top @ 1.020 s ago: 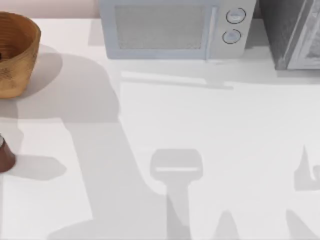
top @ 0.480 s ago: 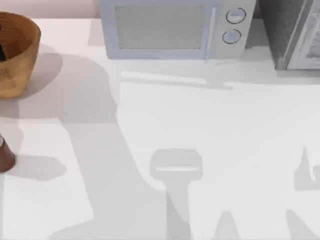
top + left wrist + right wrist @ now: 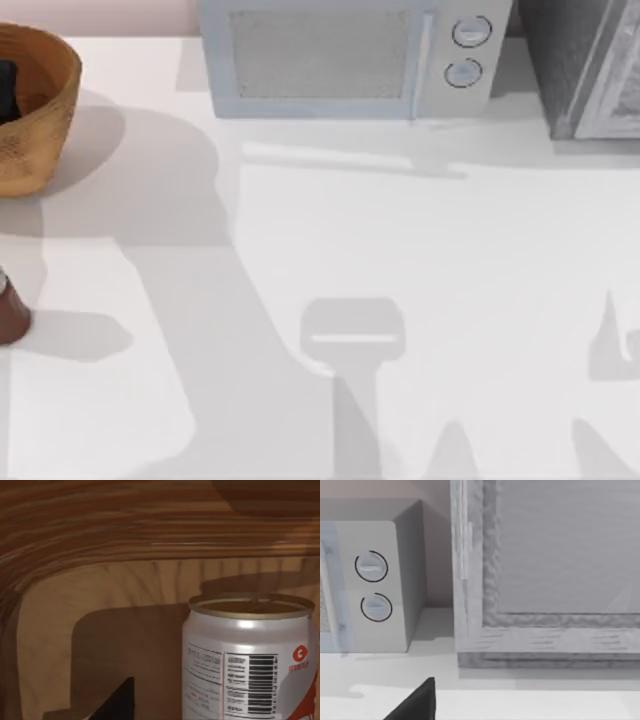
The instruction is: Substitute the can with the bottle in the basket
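Our left gripper (image 3: 6, 92) shows as a dark shape inside the basket (image 3: 45, 120) at the upper left of the top view, cut by the frame edge. In the left wrist view the can (image 3: 250, 660) stands upright at the lower right of the frame, on the basket floor and close before the camera, with one dark fingertip (image 3: 117, 702) at the bottom edge, left of the can and apart from it. We cannot tell whether the left gripper is spread or closed; nothing appears to be held. The bottle (image 3: 10, 312) stands on the table at the left edge of the top view, below the basket and well apart from it. The right arm is parked facing the microwave (image 3: 345, 58); one of its fingertips (image 3: 417, 702) shows, and its state we cannot tell either.

We judge the reach for the can is under way. The risks: a finger could strike the can's side and tip it, or the wrist could catch the basket wall and drag the basket.
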Robot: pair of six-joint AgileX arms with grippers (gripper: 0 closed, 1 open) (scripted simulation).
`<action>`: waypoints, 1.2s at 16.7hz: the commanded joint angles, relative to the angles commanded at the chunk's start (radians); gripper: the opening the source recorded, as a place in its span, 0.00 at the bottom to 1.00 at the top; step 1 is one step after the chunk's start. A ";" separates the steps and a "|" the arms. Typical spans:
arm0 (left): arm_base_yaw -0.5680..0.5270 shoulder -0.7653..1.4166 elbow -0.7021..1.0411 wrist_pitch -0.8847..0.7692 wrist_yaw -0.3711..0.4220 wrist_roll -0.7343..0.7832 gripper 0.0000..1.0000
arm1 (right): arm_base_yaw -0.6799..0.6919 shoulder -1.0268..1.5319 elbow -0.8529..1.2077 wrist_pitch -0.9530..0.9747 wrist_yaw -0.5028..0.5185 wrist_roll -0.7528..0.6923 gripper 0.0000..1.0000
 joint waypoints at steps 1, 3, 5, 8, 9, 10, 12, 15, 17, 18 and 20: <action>0.000 0.000 0.000 0.000 0.000 0.000 1.00 | 0.000 0.000 0.000 0.000 0.000 0.000 1.00; 0.000 0.000 0.000 0.000 0.000 0.000 0.85 | 0.000 0.000 0.000 0.000 0.000 0.000 1.00; 0.000 0.000 0.000 0.000 0.000 0.000 0.70 | 0.000 0.000 0.000 0.000 0.000 0.000 1.00; 0.000 0.000 0.000 0.000 0.000 0.000 0.47 | 0.000 0.000 0.000 0.000 0.000 0.000 1.00; 0.000 0.000 0.000 0.000 0.000 0.000 0.40 | 0.000 0.000 0.000 0.000 0.000 0.000 1.00; 0.000 0.000 0.000 0.000 0.000 0.000 0.32 | 0.000 0.000 0.000 0.000 0.000 0.000 1.00; 0.000 0.000 0.000 0.000 0.000 0.000 0.17 | 0.000 0.000 0.000 0.000 0.000 0.000 1.00; 0.000 0.000 0.000 0.000 0.000 0.000 0.00 | 0.000 0.000 0.000 0.000 0.000 0.000 1.00; 0.000 0.000 0.000 0.000 0.000 0.000 0.00 | 0.000 0.000 0.000 0.000 0.000 0.000 1.00; 0.000 0.000 0.000 0.000 0.000 0.000 0.00 | 0.000 0.000 0.000 0.000 0.000 0.000 1.00; 0.000 0.000 0.000 0.000 0.000 0.000 0.00 | 0.000 0.000 0.000 0.000 0.000 0.000 1.00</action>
